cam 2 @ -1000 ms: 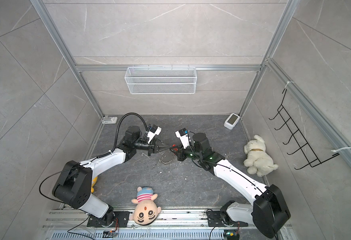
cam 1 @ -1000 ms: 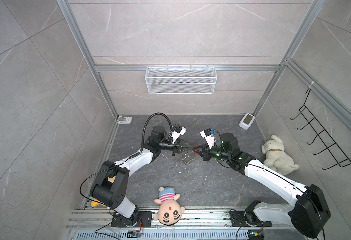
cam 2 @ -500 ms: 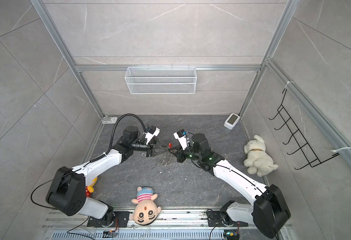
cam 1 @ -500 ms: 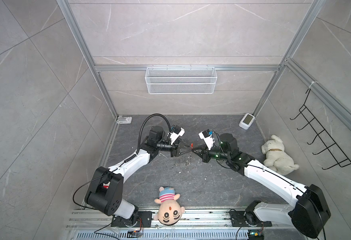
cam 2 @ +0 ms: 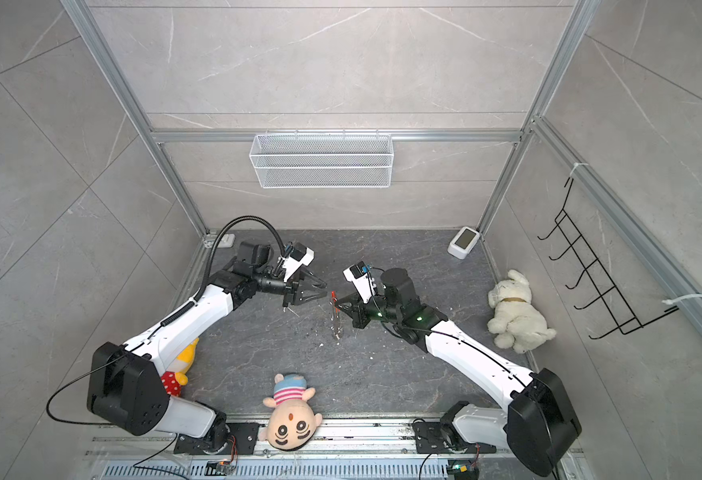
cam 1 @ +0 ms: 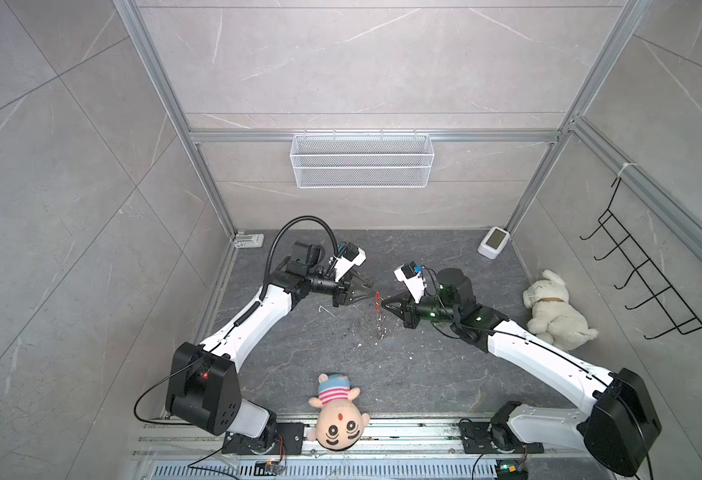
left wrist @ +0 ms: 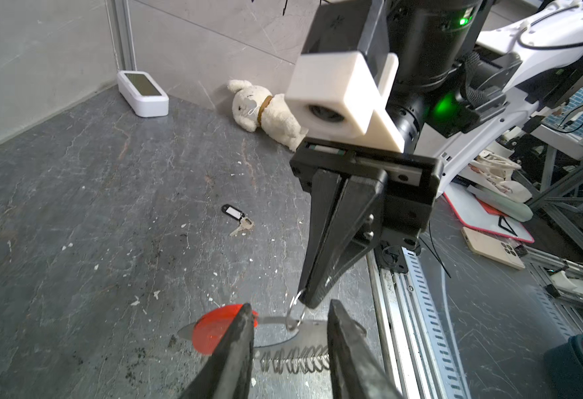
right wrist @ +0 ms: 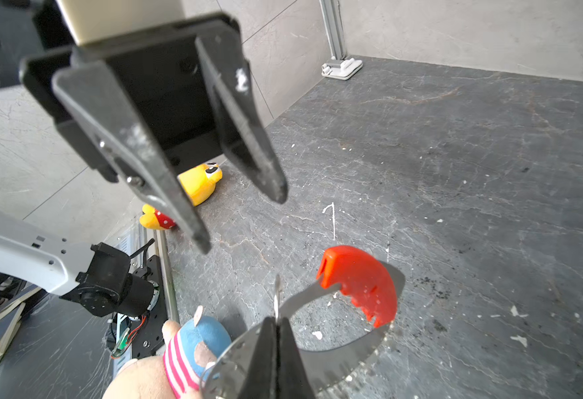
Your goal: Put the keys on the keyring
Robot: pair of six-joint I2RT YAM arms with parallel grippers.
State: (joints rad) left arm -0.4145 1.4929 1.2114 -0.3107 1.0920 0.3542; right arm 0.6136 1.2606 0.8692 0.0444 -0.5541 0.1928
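Right gripper [right wrist: 276,323] is pinched tight on a small silver ring [left wrist: 295,311] of the keyring [right wrist: 338,349], whose red segment [right wrist: 361,281] faces the left gripper [right wrist: 241,221]. That one hovers close, jaws apart and empty. The keys [left wrist: 237,218] lie on the dark floor [left wrist: 110,172], well apart.

White plush dog [cam 1: 555,309] and capped doll [cam 1: 338,422] lie apart.

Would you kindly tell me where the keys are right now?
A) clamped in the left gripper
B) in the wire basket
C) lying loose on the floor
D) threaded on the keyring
C: in the left wrist view the keys lie on the dark floor, well apart from the keyring that the shut right gripper holds.
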